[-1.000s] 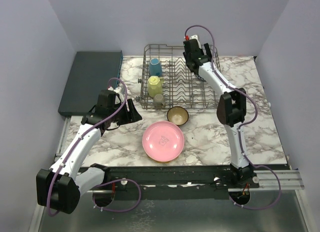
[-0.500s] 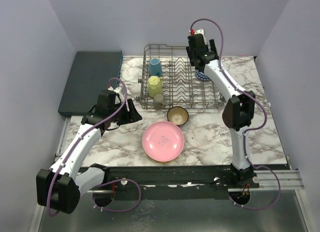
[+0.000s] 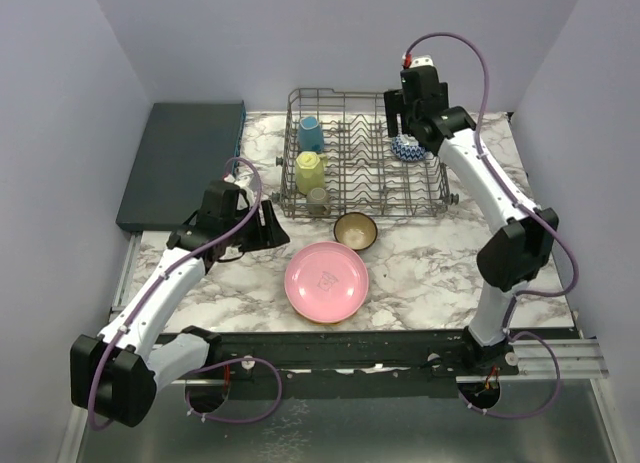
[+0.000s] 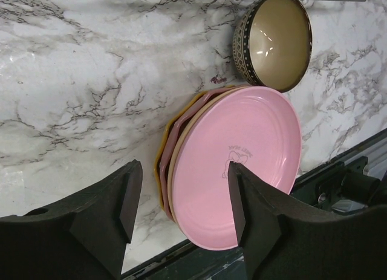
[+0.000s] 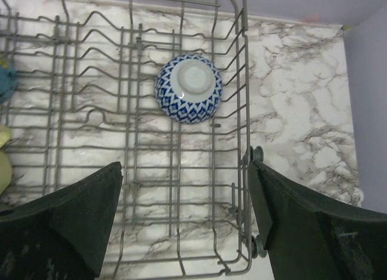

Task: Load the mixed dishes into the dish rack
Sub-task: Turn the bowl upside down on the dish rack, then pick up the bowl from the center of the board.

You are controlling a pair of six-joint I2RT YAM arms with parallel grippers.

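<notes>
Risen off the grey wire dish rack, my right hand hangs spread; my spread left hand should pinch only the round pink plate, nine o'clock rim.

The grey wire dish rack holds a blue mug, a yellow mug, a grey-green mug and an upturned blue-white bowl. A pink-topped plate stack and a brown bowl lie just outside it.

In the dish rack, 3 mugs occupy the left end and 1 upturned blue-white bowl sits at the right end; the rows of tines between them are open from above. A brown bowl stands just beside the rack's front wall and near the stack of plates, narrowing that passage. The table right of the plates is bare.
</notes>
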